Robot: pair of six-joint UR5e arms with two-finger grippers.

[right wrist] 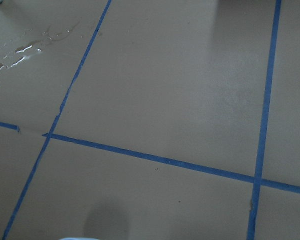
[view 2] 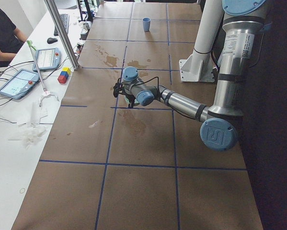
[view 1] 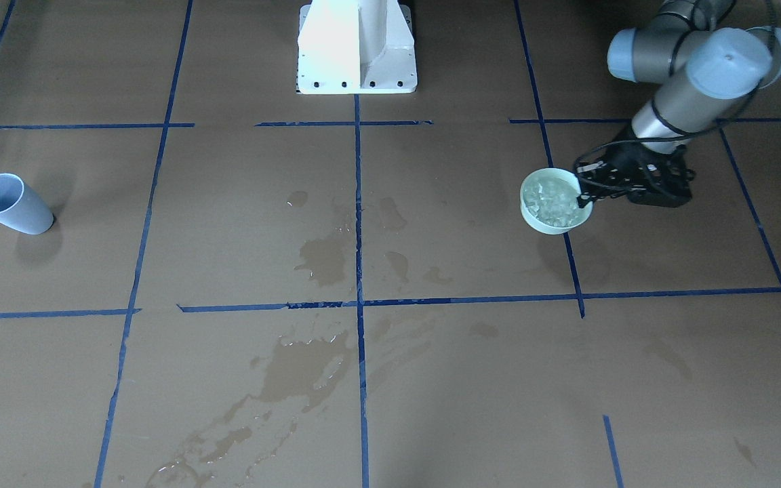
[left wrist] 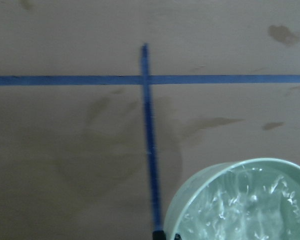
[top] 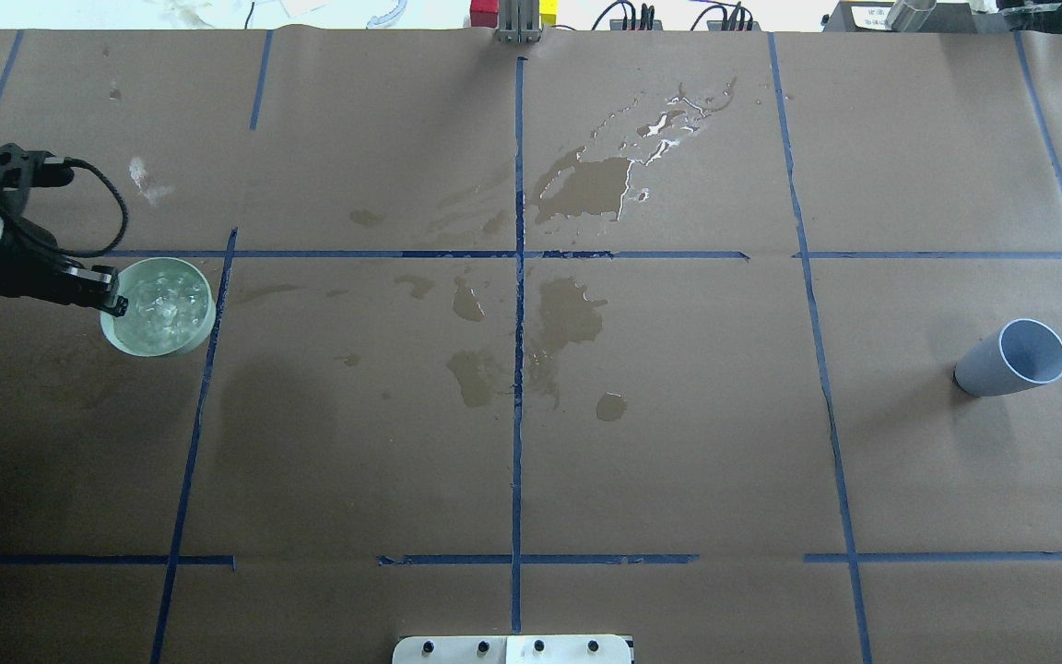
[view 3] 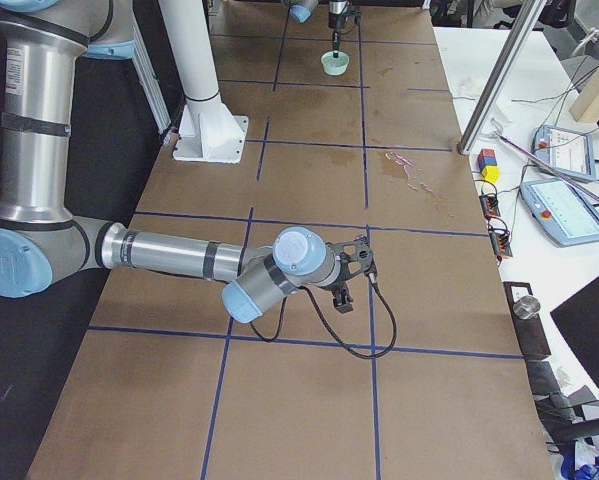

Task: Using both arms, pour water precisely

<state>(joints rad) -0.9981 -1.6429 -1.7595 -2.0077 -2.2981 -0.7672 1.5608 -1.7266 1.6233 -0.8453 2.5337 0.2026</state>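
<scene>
tabletop (top: pixel 678 415): water (top: pixel 160 300), bowl (top: pixel 159 349) in left gripper (top: pixel 113 297)

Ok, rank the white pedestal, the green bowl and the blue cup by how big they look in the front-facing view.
Largest: the white pedestal, clearly.
Then the green bowl and the blue cup: they look about alike, so I won't rank those two.

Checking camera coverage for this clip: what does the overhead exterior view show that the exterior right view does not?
Only overhead exterior: the grey-blue cup on the table's right. Only exterior right: the right arm, the right pincer and the tablets on the side bench. Both: the left pincer closed on the rim of the green bowl of water, and wet stains on the brown paper.
</scene>
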